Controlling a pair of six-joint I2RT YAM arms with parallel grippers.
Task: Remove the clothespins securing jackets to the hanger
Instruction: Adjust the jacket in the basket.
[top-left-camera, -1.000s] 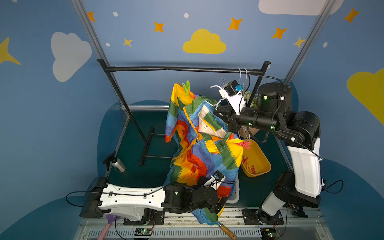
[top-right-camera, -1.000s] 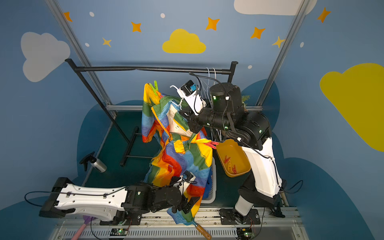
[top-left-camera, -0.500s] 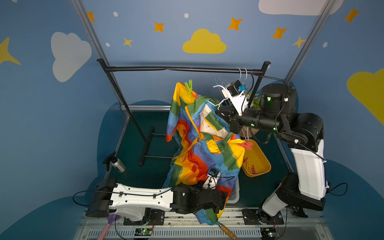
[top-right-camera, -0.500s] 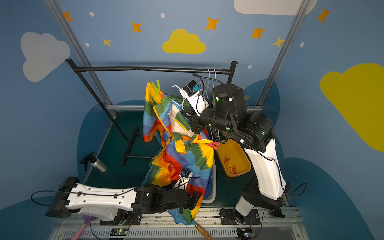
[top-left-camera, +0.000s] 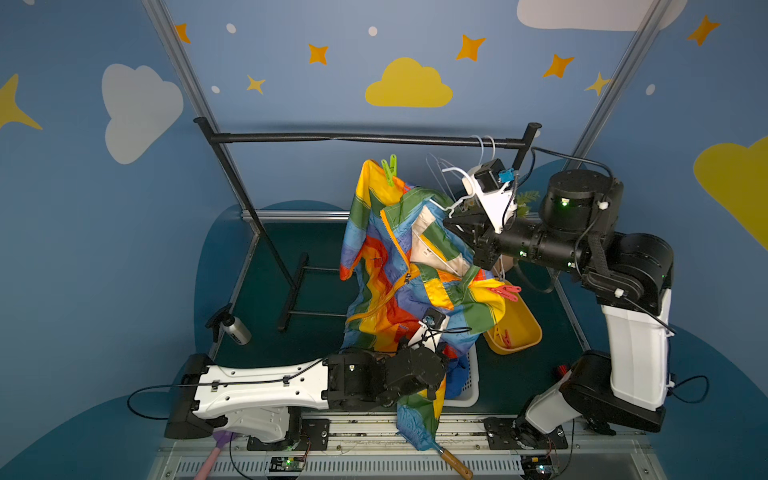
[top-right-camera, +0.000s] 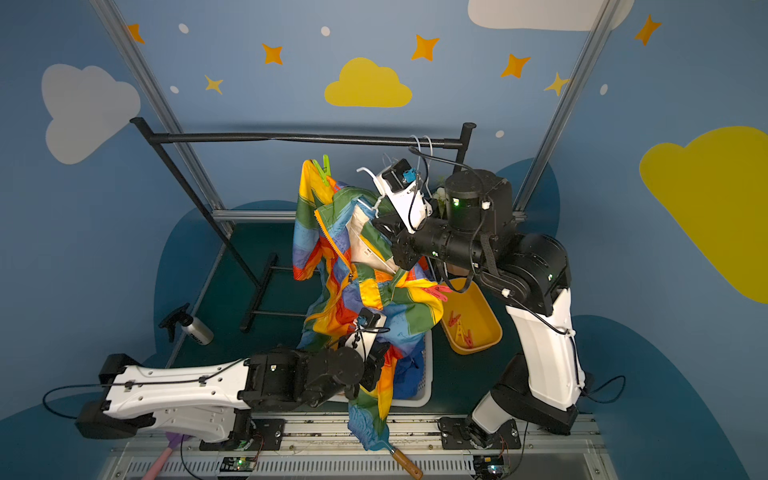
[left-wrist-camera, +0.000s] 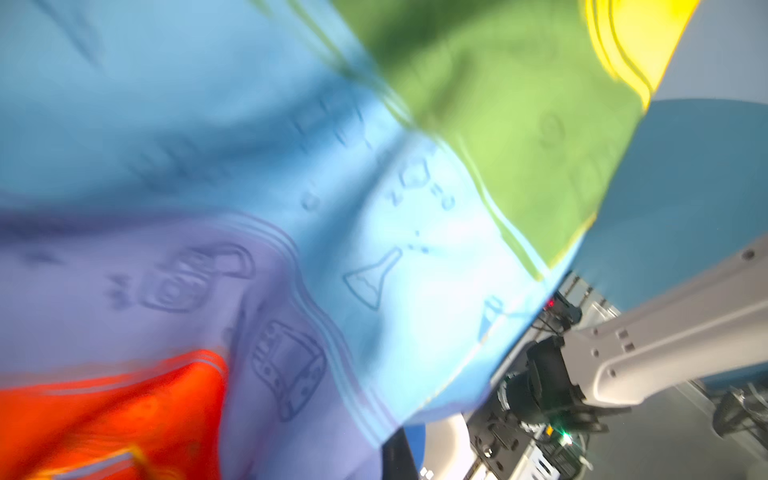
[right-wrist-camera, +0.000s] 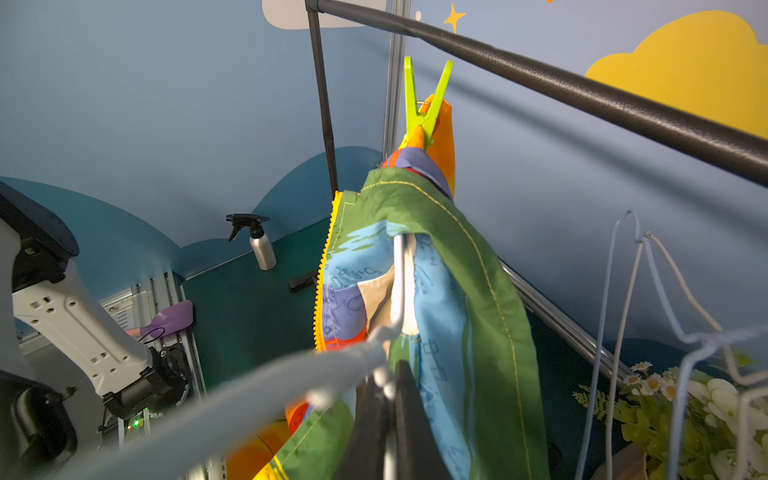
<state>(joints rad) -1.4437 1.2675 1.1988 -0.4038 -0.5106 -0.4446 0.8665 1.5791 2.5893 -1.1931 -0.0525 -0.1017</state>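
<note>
Low at left, the left end effector (top-right-camera: 376, 359) is clenched against the hem of a rainbow jacket (top-left-camera: 399, 270); whether it pinches fabric is hidden. A green clothespin (top-left-camera: 389, 168) stands on the jacket's raised shoulder, well above it. Further right, the right end effector (right-wrist-camera: 384, 376) grasps the white hanger (right-wrist-camera: 399, 282) at its neck. A red clothespin (top-left-camera: 505, 292) clips fabric nearby, lower down, over a yellow tub (top-left-camera: 525, 332).

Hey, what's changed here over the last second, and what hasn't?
The left tool pushed a little further into the lower part of the rainbow jacket and closed there; the fabric hides whether it grips any. The right tool stayed shut on the white hanger. The green clothespin and red clothespin remain on the jacket.
</note>
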